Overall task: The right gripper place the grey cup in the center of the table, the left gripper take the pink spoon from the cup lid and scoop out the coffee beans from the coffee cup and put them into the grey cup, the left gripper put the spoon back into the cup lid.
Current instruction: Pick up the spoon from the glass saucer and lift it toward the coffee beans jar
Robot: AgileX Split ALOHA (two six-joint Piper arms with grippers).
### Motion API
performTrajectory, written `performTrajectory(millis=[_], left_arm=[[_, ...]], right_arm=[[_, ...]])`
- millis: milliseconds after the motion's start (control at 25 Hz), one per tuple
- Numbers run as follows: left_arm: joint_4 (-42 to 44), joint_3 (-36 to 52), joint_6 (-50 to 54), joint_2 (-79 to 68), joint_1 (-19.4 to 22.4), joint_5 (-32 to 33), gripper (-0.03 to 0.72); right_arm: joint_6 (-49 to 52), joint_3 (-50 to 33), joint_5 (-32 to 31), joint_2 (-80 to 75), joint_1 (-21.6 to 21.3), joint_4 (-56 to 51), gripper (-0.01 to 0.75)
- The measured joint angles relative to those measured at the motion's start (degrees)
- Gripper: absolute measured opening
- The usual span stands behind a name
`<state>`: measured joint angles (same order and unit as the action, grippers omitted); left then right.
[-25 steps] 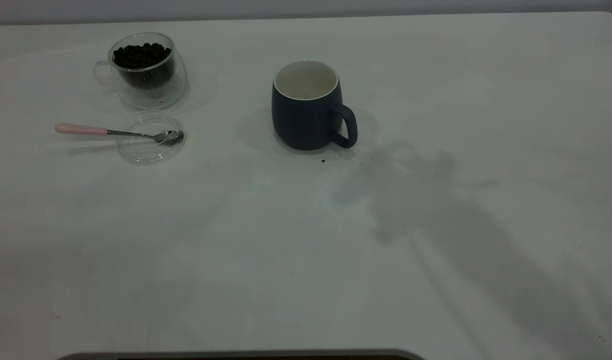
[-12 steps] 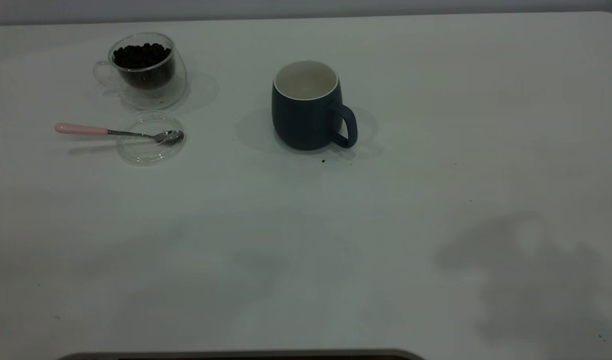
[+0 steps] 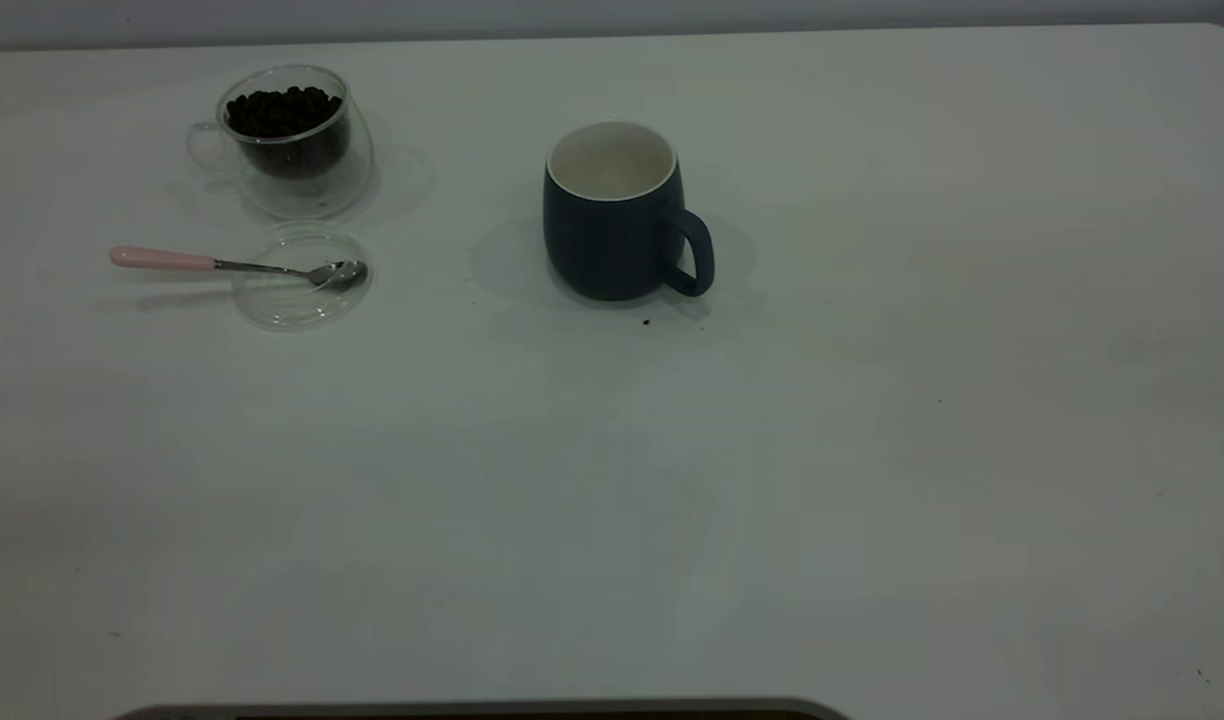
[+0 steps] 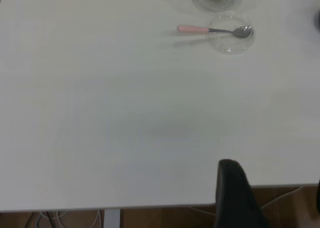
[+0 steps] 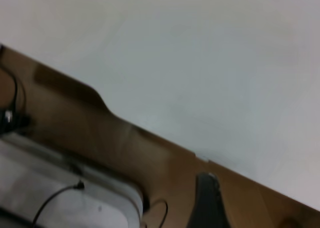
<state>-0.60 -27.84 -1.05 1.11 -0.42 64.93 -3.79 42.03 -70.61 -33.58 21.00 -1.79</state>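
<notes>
pink spoon (image 4: pixel 212 30) on cup lid (image 4: pixel 231 33), well apart from left gripper (image 4: pixel 270 198)

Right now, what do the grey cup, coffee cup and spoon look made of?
grey cup: likely ceramic, with a matte dark blue-grey outside and a white inside.
coffee cup: clear glass or plastic, double-walled; the coffee beans show through.
pink spoon: shiny metal bowl and neck; the pale pink handle looks like plastic or glazed ceramic.

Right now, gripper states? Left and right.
Left gripper: back at the near table edge, holding nothing; open.
Right gripper: off the table edge, holding nothing; open.
</notes>
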Motion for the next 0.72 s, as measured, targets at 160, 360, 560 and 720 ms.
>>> performTrajectory(millis=[160,360,560,720], left_arm=[[0.0,0.0,0.0,0.0,0.0,0.0,0.447],[0.0,0.0,0.0,0.0,0.0,0.0,0.447],[0.0,0.0,0.0,0.0,0.0,0.0,0.447],[0.0,0.0,0.0,0.0,0.0,0.0,0.447]], right_arm=[[-0.8,-4.5,1.3,9.6,-6.2,-0.5,0.591],[-0.3,-7.8,1.6,18.6,-12.2,-0.7,0.591],[-0.2,-10.6,2.2,24.6,-17.0,-0.7,0.591],[-0.2,-12.9,4.4,27.8,-19.5,-0.6,0.591]])
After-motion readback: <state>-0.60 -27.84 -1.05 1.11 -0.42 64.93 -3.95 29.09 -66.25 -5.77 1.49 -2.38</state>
